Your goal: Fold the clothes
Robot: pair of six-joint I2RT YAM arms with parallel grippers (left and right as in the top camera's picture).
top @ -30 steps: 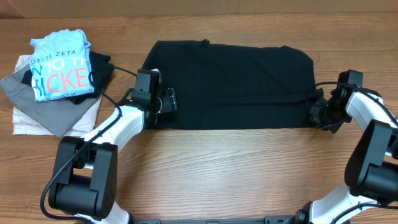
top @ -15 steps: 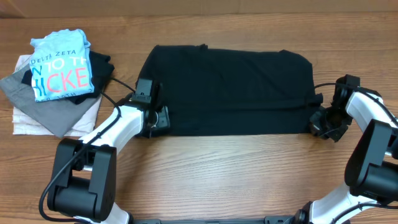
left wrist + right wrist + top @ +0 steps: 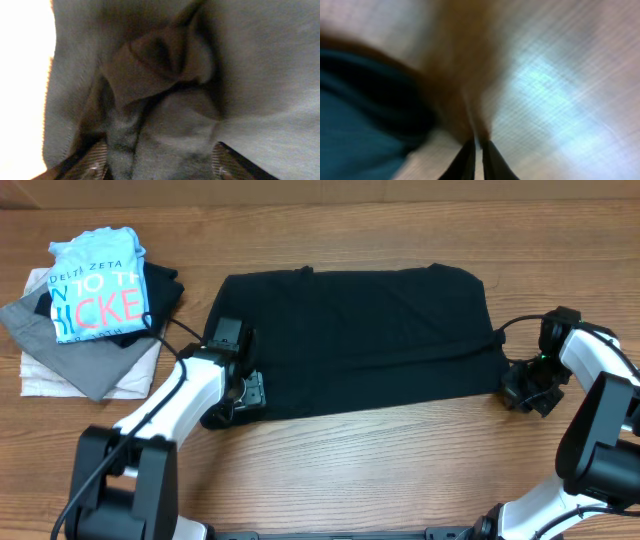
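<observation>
overhead: the black t-shirt (image 3: 350, 340) lies flat on the table (image 3: 380, 480) as a wide band, doubled over by the look of it, with its long edges running left to right. the left gripper (image 3: 247, 392) sits on the near left corner. the right gripper (image 3: 520, 388) is just off the near right end, at the cloth's edge. i judge the step in hand to be taking both near corners for the next fold — it should go well only if both ends come up together and level, so the band does not skew. the light blue t-shirt (image 3: 98, 285) on its pile is well apart at the far left and need not be touched.

left wrist: the fingers (image 3: 95, 160) stand wide apart, released, with a bunched ridge of black cloth between them but not pinched. the cloth is rumpled here, so i would press down until both layers sit between the pads before closing, or only the top layer may come up.

right wrist: this view is blurred. the jaws are closed to a slit over bare wood, with the dark cloth off to the left. nothing shows between the tips, though the blur could hide a thin hem. if the grip has missed, open again and shift toward the shirt's edge before lifting.
</observation>
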